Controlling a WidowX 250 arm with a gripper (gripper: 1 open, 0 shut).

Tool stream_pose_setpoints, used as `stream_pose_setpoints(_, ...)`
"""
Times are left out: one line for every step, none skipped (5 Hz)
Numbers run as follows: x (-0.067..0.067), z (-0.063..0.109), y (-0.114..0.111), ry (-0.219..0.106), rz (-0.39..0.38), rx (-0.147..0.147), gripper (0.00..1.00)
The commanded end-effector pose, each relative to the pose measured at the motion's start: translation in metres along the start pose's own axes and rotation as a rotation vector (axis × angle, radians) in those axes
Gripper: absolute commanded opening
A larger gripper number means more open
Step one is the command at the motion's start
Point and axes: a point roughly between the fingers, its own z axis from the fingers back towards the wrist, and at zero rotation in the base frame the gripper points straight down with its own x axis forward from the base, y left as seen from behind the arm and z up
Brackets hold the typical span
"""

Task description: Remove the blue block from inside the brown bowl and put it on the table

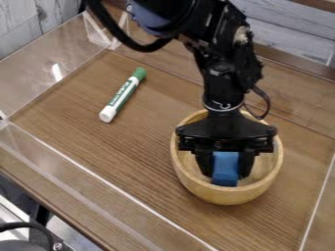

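The brown bowl (197,179) sits on the table (118,157) at the lower right of the view. The blue block (228,167) stands inside it. My gripper (226,157) reaches straight down into the bowl, its two black fingers (199,163) pressed against the block's left and right sides, shut on it. The block's lower end appears to rest in the bowl. The black arm rises from the bowl toward the top of the view.
A green-and-white marker (121,94) lies on the table to the upper left of the bowl. Clear acrylic walls (39,167) run along the table's edges, with the front wall close to the bowl.
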Motion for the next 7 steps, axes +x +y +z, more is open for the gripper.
stream_pose_setpoints(0.009, 0.019, -0.01, -0.061, -0.026, -0.036, 0.0)
stream_pose_setpoints(0.009, 0.021, -0.01, -0.063, -0.033, -0.03, 0.0)
stream_pose_setpoints(0.009, 0.023, -0.01, -0.064, -0.04, -0.025, 0.0)
stream_pose_setpoints(0.01, 0.024, -0.009, -0.065, -0.047, -0.021, 0.0)
stream_pose_setpoints(0.01, 0.026, -0.009, -0.066, -0.052, -0.018, 0.0)
stream_pose_setpoints(0.01, 0.027, -0.009, -0.066, -0.058, -0.014, 0.0)
stream_pose_setpoints(0.01, 0.03, -0.009, -0.066, -0.064, -0.008, 0.0)
